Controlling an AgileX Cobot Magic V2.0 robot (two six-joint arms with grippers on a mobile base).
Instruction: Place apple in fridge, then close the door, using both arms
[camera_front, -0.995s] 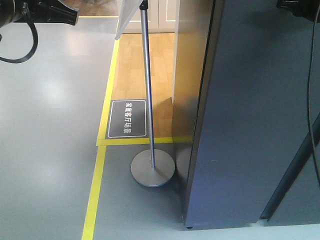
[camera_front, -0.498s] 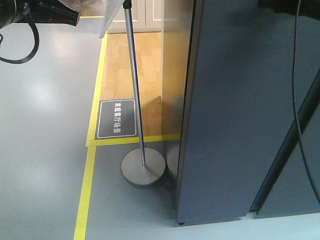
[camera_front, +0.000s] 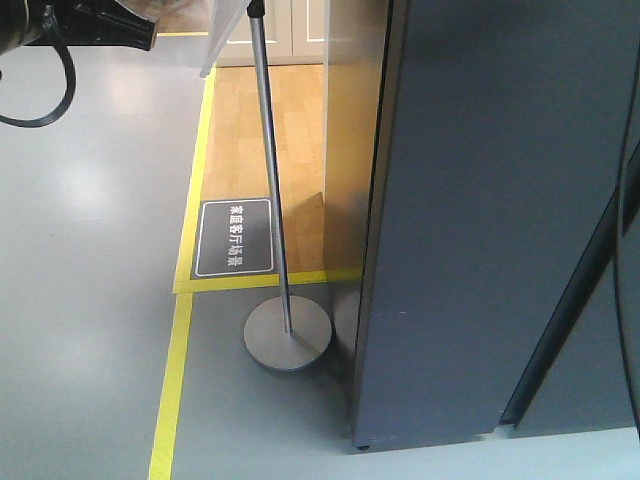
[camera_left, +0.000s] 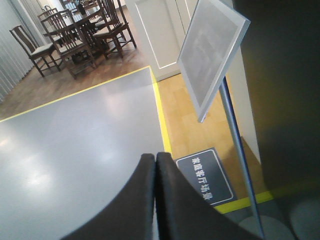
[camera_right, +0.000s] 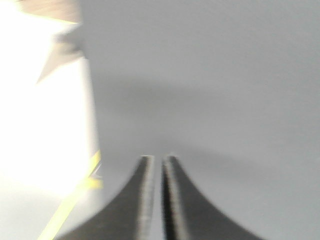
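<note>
The apple is out of view in every frame. The fridge (camera_front: 460, 220) fills the right of the front view as a tall dark blue-grey face, crossed low on the right by a dark slanted band; I cannot tell how the door stands. In the left wrist view the fridge (camera_left: 285, 75) is a dark mass at the right. My left gripper (camera_left: 155, 156) is shut on nothing, above the grey floor. My left arm (camera_front: 80, 25) shows at the top left with its looping cable (camera_front: 72, 80). My right gripper (camera_right: 156, 159) is shut, empty, close to a blurred grey surface.
A sign stand with a round metal base (camera_front: 288, 338) and a tilted board (camera_left: 210, 55) stands just left of the fridge. Yellow floor tape (camera_front: 170, 390) and a dark floor label (camera_front: 234, 237) lie nearby. A dining table and chairs (camera_left: 75, 30) stand far back.
Over the last second the fridge, stand and tape slid left in the front view. In the last half second they stayed put, and a black cable at the right drew toward the edge.
</note>
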